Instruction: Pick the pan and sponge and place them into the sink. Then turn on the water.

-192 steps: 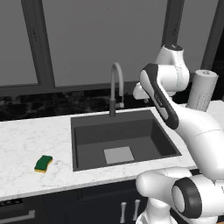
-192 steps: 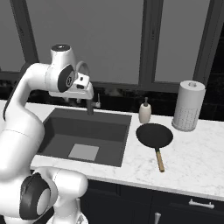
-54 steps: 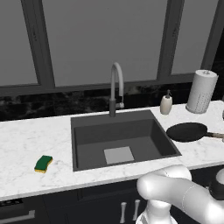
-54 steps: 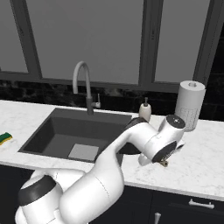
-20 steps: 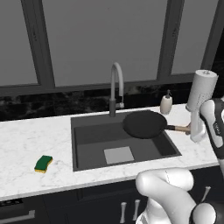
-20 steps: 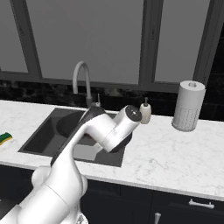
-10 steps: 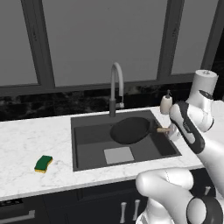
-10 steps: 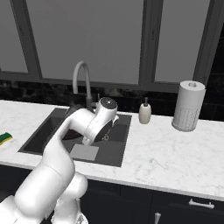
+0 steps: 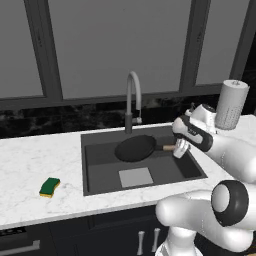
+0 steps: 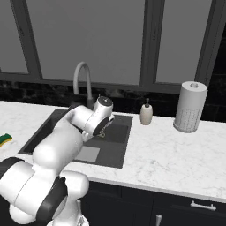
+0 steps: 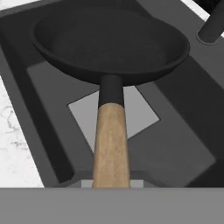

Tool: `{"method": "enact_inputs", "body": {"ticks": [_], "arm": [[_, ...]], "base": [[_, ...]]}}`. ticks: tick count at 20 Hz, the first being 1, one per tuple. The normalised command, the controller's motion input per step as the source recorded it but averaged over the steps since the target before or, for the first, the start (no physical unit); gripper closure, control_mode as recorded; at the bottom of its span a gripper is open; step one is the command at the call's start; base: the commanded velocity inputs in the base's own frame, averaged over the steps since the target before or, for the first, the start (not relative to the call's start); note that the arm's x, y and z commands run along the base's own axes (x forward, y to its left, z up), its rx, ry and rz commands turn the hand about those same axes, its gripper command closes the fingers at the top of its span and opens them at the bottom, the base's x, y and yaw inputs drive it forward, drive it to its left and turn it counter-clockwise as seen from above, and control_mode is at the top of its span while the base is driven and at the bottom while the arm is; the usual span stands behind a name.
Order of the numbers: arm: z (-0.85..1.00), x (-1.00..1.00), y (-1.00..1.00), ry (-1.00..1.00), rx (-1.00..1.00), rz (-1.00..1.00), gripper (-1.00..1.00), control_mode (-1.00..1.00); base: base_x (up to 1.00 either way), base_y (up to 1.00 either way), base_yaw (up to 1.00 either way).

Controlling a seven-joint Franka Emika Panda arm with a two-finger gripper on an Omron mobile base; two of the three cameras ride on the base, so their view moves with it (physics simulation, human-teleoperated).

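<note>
gripper fingertips: hidden behind the light wooden handle end of the small round black frying pan (image 11: 111, 39)
green-and-yellow rectangular sponge (image 10: 4, 139): cut by left edge, right base view
tall grey arched faucet (image 11: 214, 24): cropped, top right of hand view

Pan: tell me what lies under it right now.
Under the pan, which the claw holds by its handle, is the sink floor with its lighter grey square patch. Only the pan's handle crosses over the patch.

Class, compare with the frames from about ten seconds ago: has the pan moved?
Yes. The pan has gone from the counter right of the sink to over the basin, near the faucet, its handle toward the gripper.
</note>
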Motion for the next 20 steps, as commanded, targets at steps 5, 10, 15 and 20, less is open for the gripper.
{"method": "enact_inputs", "body": {"ticks": [5, 10, 15, 20], "arm": [[-0.59, 0.37, 0.01, 0.15, 0.00, 0.01, 1.00, -1.00], [-0.76, 0.17, 0.00, 0.12, 0.00, 0.04, 1.00, -1.00], [-0.61, 0.18, 0.00, 0.01, 0.00, 0.02, 1.00, -1.00], [-0.39, 0.30, 0.00, -0.09, -0.01, 0.02, 1.00, -1.00]], "base": [[0.00, 0.00, 0.00], [0.00, 0.00, 0.00], [0.00, 0.00, 0.00], [0.00, 0.00, 0.00]]}}
